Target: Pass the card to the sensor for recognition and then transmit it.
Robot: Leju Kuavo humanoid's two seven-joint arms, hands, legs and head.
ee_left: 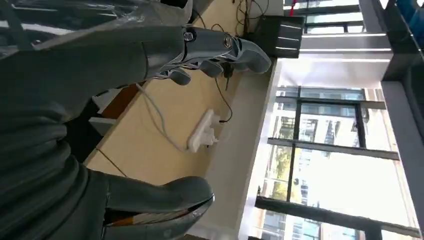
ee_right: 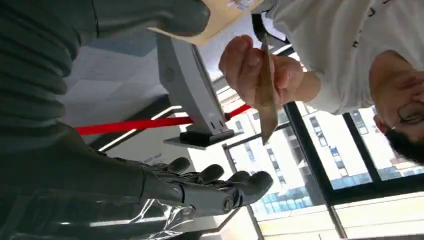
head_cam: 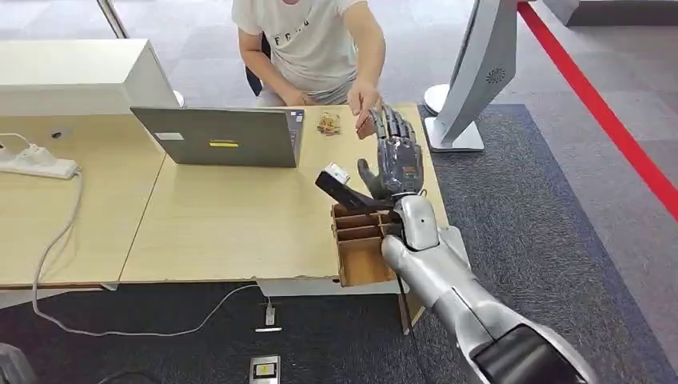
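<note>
Outstretched over the bench, the right robot hand was spread flat, holding nothing; just beyond its fingertips a person's hand pinched the card; nearer than the robot hand sat a wooden tray; the left robot hand had loosely spread fingers, nothing between them.

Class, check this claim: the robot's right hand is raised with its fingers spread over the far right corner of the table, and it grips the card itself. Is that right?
Not quite. The right hand is raised with fingers spread near the table's far right corner, but it holds nothing. The card is pinched in the person's hand, just beyond the robot's fingertips, as the right wrist view shows.
</note>
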